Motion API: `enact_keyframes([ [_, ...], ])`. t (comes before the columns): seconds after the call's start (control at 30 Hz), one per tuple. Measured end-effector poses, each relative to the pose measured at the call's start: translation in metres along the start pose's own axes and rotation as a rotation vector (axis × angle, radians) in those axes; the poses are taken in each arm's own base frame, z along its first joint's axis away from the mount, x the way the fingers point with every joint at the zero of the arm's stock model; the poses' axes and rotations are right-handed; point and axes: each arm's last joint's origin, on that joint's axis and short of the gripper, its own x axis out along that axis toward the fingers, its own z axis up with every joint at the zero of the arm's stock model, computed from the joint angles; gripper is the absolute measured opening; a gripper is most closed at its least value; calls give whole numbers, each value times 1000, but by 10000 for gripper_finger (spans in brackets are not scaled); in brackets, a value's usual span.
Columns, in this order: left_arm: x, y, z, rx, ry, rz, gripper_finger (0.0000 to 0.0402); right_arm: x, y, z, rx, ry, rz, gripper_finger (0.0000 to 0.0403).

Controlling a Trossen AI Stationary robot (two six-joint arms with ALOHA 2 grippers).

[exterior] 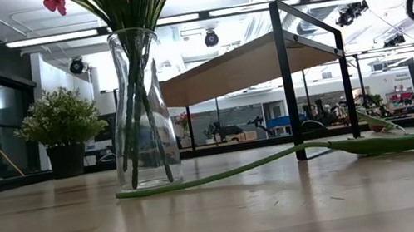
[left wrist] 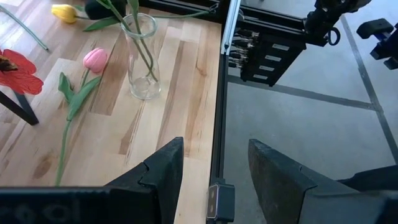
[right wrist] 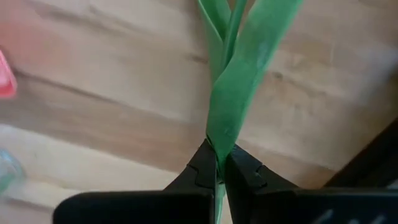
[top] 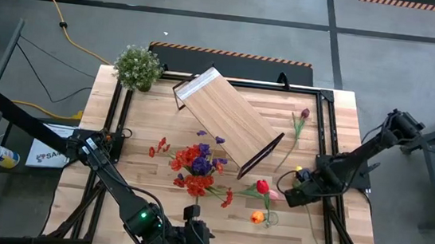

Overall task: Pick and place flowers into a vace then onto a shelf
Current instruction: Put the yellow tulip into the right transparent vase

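A bushy potted plant (top: 137,67) stands at the table's (top: 152,224) far left corner. The left gripper (left wrist: 211,165) waits at the near edge, its fingers (left wrist: 163,168) spread apart with nothing between them. Right of the plant the shelf (top: 226,120) lies skewed across the middle, a pale wood board with thin black legs at its ends. Just before it stands a clear glass vase (exterior: 139,110), narrow at the neck, packed with green stems; from above its bunch (top: 197,166) shows red small blossoms and purple sprigs, with red blossoms (top: 159,146) leaning out to its left. Farther right a red tulip and an orange tulip (top: 257,216) stand in a second clear glass vase, and a pink tulip lies flat on the wood near them. A dark maroon tulip (top: 304,114) lies alone toward the far right, well apart from them. The right gripper (right wrist: 221,167) is low over the table beside the red and pink tulips, its fingers pressed together on a green stem and leaf (right wrist: 239,81); which bloom that stem carries cannot be told.

The table is light planks in a black frame. Around it is grey concrete floor (top: 234,27) with a yellow cable (top: 59,19) and a striped hazard strip (top: 232,54). The low view looks into a bright room with ceiling lights (exterior: 206,11)
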Motion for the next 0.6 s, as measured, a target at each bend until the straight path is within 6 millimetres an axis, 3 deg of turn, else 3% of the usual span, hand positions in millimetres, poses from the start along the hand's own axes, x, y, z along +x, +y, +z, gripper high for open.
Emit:
enact_keyframes([
  [0.6, 0, -1, -1, 2, 15, -18, 211, -29, 13, -23, -79, -1, -7, 4],
])
